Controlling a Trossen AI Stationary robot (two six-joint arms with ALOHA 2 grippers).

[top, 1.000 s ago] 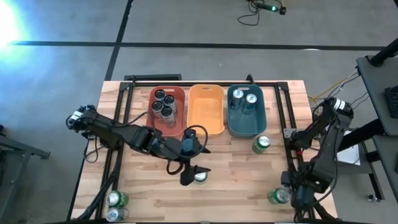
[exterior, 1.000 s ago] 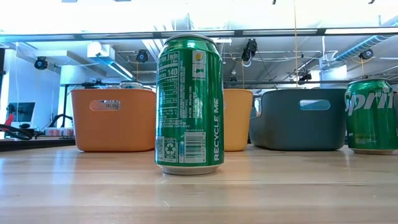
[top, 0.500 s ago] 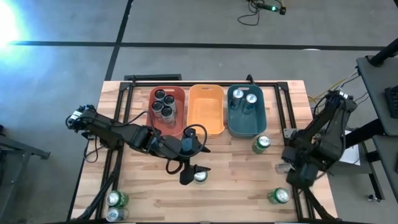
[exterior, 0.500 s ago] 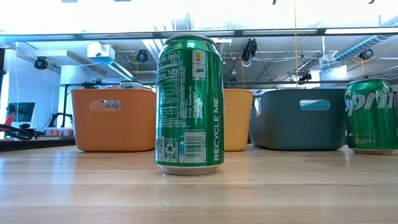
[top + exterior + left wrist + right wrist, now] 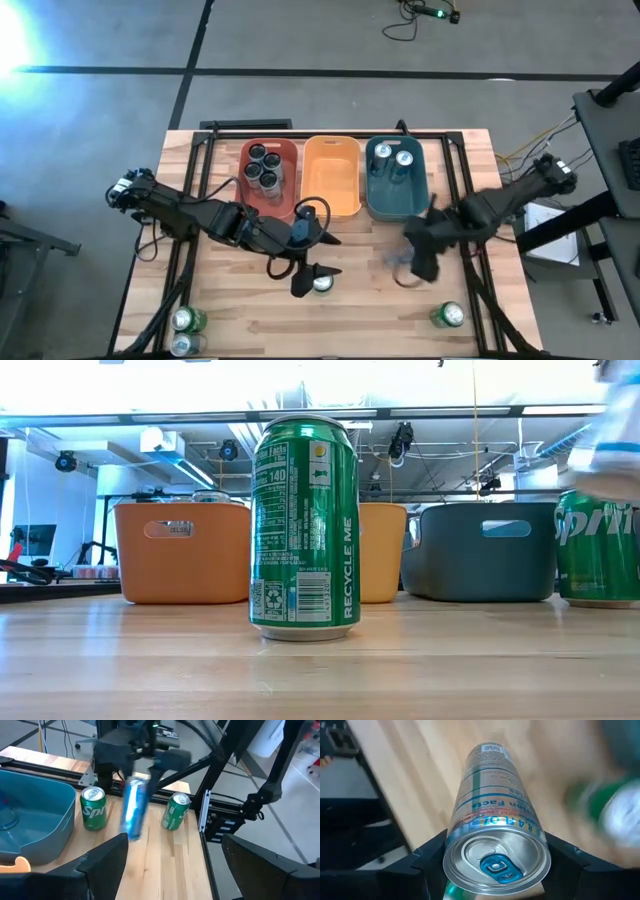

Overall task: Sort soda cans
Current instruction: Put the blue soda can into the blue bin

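My right gripper point(image 5: 424, 258) hangs over the table in front of the teal tub point(image 5: 396, 205), shut on a pale blue soda can point(image 5: 134, 808). My left gripper point(image 5: 308, 276) stands open at the table's middle. It is beside and above a green can point(image 5: 321, 284) that stands upright on its base point(image 5: 304, 630). Its fingers point(image 5: 106, 860) are wide apart with nothing between them. Two more green cans point(image 5: 94, 809) point(image 5: 176, 811) stand upright on the wood near the right gripper. My right gripper pinches the pale blue can between its two fingers, one on each side of the wall just below the top end point(image 5: 459, 831). The fingers come from above, pointing down along the can. The can hangs below them, slightly tilted and clear of the table.
The red tub point(image 5: 288, 148) holds several black cans, the yellow tub point(image 5: 331, 178) shows bare inside, and the teal tub holds two cans. Green cans stand at the near right point(image 5: 448, 316) and near left point(image 5: 188, 320). Black frame rails run along both table sides.
My right gripper has swung fast from the table's near right corner toward the left and far side, ending in front of the teal tub with the pale blue can in its hold. The left arm and the green can have kept still.
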